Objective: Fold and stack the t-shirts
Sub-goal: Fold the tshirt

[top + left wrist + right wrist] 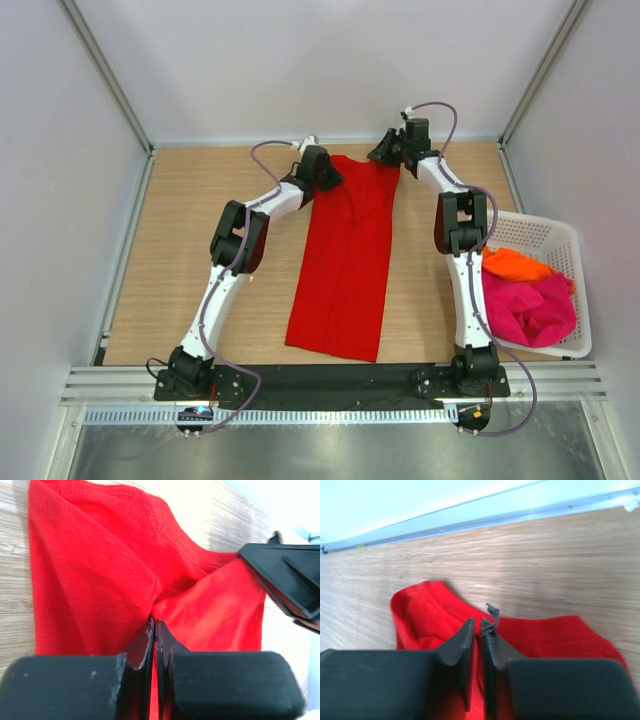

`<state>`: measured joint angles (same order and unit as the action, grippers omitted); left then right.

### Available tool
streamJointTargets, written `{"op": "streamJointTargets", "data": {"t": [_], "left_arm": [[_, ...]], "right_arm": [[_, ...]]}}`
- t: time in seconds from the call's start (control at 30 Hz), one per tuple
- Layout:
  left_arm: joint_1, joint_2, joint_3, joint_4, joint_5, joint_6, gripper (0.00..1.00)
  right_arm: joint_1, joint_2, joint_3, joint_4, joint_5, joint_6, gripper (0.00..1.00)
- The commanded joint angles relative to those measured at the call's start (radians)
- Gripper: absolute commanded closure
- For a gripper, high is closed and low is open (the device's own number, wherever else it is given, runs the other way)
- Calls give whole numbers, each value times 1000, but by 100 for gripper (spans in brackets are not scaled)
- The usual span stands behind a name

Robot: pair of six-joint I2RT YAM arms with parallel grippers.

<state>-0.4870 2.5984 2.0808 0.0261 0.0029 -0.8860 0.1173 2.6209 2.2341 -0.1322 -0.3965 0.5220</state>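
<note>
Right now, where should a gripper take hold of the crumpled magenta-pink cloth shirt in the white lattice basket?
Probably its bunched top fold, from straight above: the magenta-pink shirt lies heaped in the white plastic basket, whose walls block the sides, with the orange shirt beside it.

From my remote seat I see a pale wood-grain counter (pixel 170 260), boxed in by plain white walls (pixel 320 60) behind it and on both its sides. Aluminium posts (pixel 105 75) rise from its far corners. Along its near edge runs a black strip (pixel 330 378), then a slotted metal rail (pixel 330 412). A white lattice basket (pixel 565 232) sits at its right edge. The light falls soft and even across the counter.
</note>
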Motion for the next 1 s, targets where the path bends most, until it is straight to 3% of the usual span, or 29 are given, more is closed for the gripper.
{"op": "streamJointTargets", "data": {"t": [0.0,0.17,0.37,0.5,0.73,0.97], "left_arm": [[13,-57,5,31,-34,-7,95],[13,-84,4,-20,-29,36,79],[18,-164,-7,-104,-26,128,75],[21,-224,-21,-130,-3,137,75],[21,-426,-201,-179,146,99,76],[21,-592,-361,-434,264,217,76]], "right_arm": [[-16,31,74,3,7,16,73],[-36,-34,101,-150,83,-28,55],[-47,-192,82,-291,160,-102,48],[-48,-287,7,-437,166,-106,47],[-45,-498,-376,-426,116,57,48],[-47,-496,-424,-517,44,105,52]]}}
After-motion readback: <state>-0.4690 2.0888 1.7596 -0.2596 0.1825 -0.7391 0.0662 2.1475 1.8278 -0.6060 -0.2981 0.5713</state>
